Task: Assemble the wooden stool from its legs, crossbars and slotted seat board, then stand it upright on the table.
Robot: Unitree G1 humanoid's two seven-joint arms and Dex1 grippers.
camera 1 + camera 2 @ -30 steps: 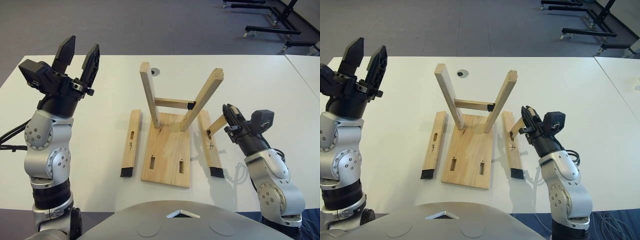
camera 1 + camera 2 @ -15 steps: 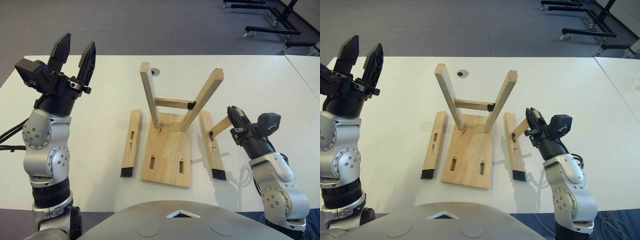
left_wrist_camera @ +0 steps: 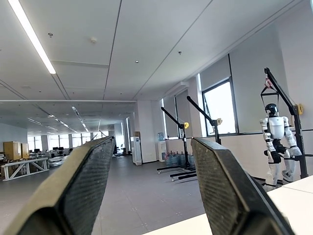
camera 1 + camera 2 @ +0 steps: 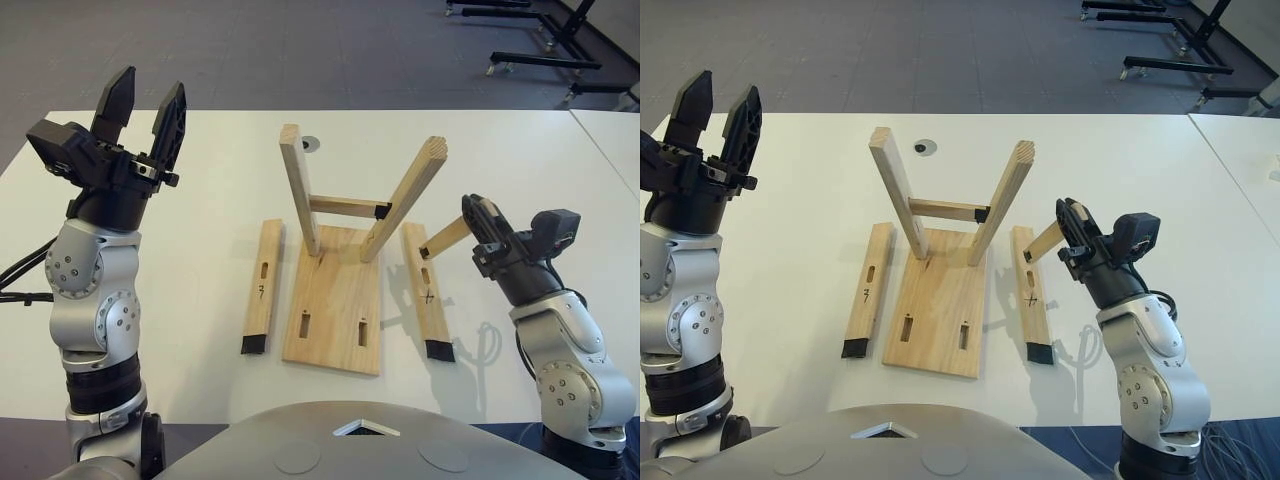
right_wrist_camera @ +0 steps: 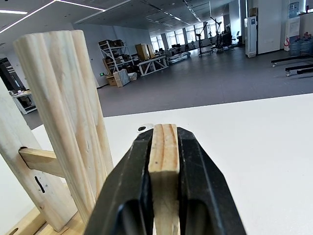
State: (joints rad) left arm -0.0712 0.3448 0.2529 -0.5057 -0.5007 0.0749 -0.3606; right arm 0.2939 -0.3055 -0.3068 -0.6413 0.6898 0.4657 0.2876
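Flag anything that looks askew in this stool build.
The left standing leg and right standing leg on the seat board splay apart in a V, not parallel, tied by one crossbar. The right claw holds a second crossbar slanting down to the loose leg lying beside the board.

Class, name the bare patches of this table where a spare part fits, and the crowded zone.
Bare: the table between the left arm and the left loose leg; the far strip behind the upright legs. Crowded: around the seat board, out to the crossbar in the right gripper.
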